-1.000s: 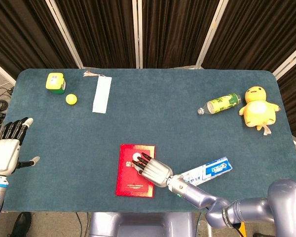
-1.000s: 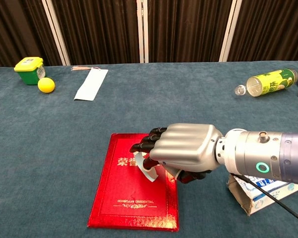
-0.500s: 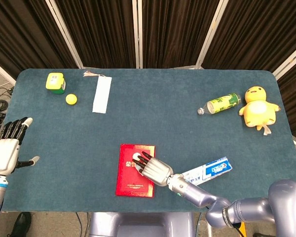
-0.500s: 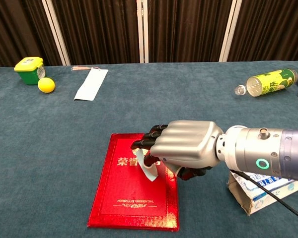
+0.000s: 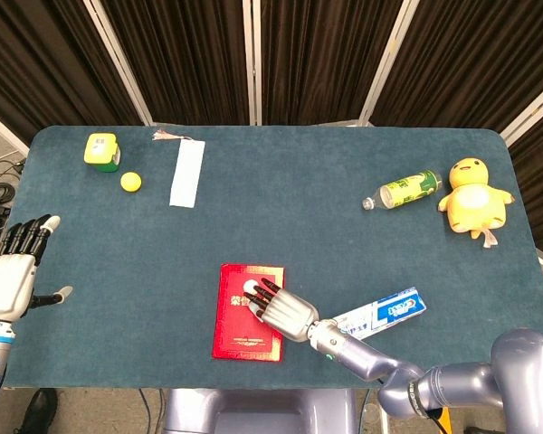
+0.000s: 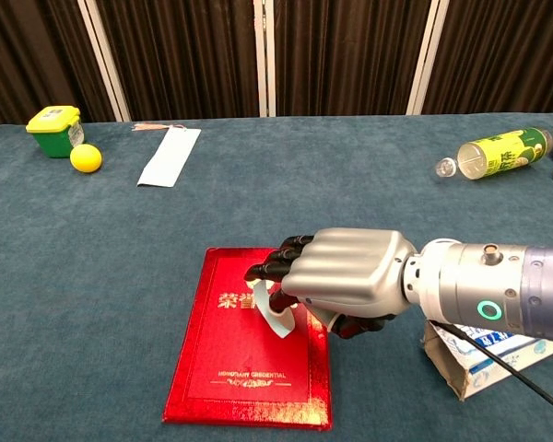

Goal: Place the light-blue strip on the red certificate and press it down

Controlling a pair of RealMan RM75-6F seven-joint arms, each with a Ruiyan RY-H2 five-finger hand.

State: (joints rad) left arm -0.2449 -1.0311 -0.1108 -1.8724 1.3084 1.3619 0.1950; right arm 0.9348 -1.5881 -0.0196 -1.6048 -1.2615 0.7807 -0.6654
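Observation:
The red certificate [image 5: 238, 336] [image 6: 229, 368] lies flat near the table's front edge. My right hand [image 5: 284, 312] [image 6: 343, 274] rests over its upper right part, fingers curled down. A small pale light-blue strip [image 6: 276, 319] [image 5: 250, 299] curls out from under those fingers, pinched between thumb and fingers and touching the red cover. Most of the strip is hidden by the hand. My left hand [image 5: 14, 269] hangs off the table's left edge, fingers spread and empty.
A long pale bookmark-like card [image 5: 186, 173] [image 6: 170, 156] lies at the back left, near a yellow ball [image 5: 130, 182] and a green-yellow box [image 5: 100, 149]. A toothpaste box [image 5: 381, 313] lies under my right forearm. A green bottle [image 5: 407, 190] and a yellow duck toy [image 5: 473, 197] are at the right.
My right hand has barely moved, still holding the strip. The left hand has not moved.

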